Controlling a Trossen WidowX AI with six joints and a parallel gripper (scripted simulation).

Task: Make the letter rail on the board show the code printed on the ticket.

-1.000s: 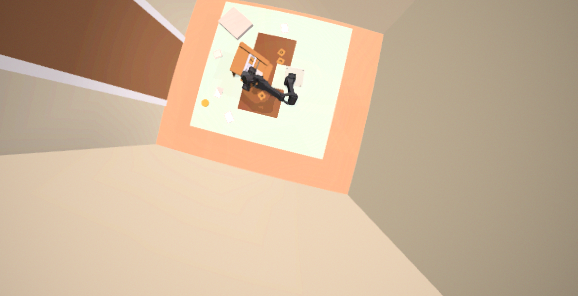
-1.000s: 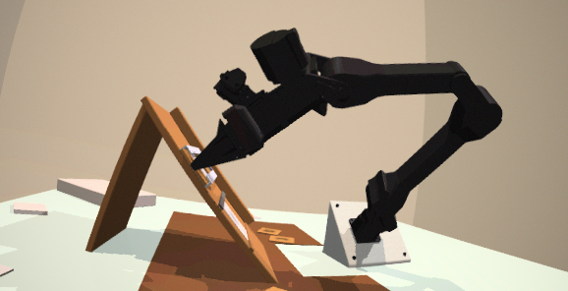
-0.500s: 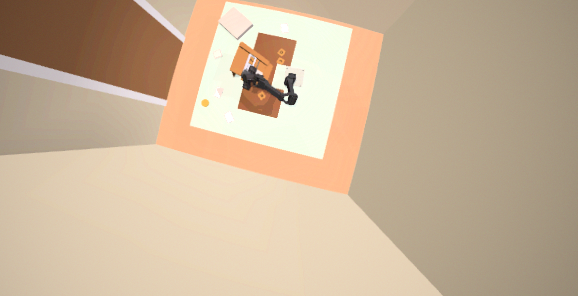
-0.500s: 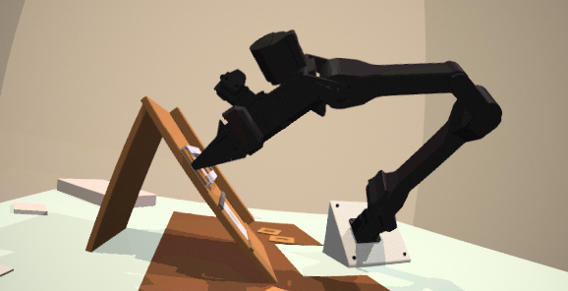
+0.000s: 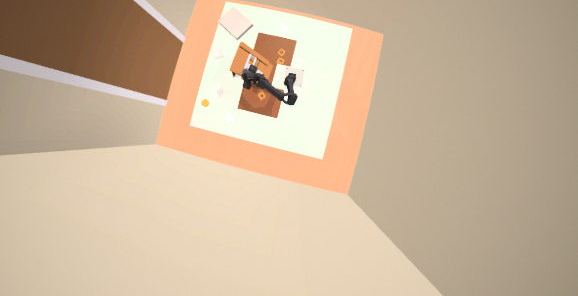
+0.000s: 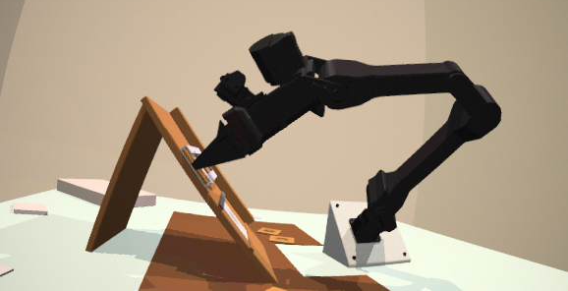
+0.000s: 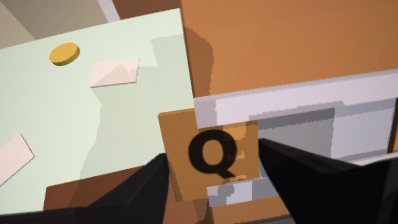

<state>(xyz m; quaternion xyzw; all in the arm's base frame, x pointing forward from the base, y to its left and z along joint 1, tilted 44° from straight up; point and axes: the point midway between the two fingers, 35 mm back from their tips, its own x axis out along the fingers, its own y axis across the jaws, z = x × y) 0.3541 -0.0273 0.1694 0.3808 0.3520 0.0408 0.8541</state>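
My gripper (image 6: 195, 166) (image 7: 212, 152) is shut on the orange Q tile (image 7: 180, 170), one finger at each side edge. The Q reads upright in the wrist view. The tile's right part lies between the pale lips of the letter rail (image 7: 300, 95) (image 6: 191, 149) at its open left end; its left part sticks out. The rail is on the sloping orange board (image 5: 239, 60) (image 6: 162, 123) (image 7: 300, 40). An orange edge, apparently another tile (image 7: 395, 140), shows further right inside the rail, its letter hidden. The ticket's code cannot be read.
Loose orange tiles (image 5: 281, 52) (image 5: 261, 95) (image 6: 269, 231) lie on the brown mat (image 5: 275, 42) around the board. A yellow disc (image 5: 205, 103) (image 7: 64, 53), pale flat pieces (image 5: 229, 117) (image 7: 117, 71) and a pale slab (image 5: 236, 23) (image 6: 84, 189) lie on the counter.
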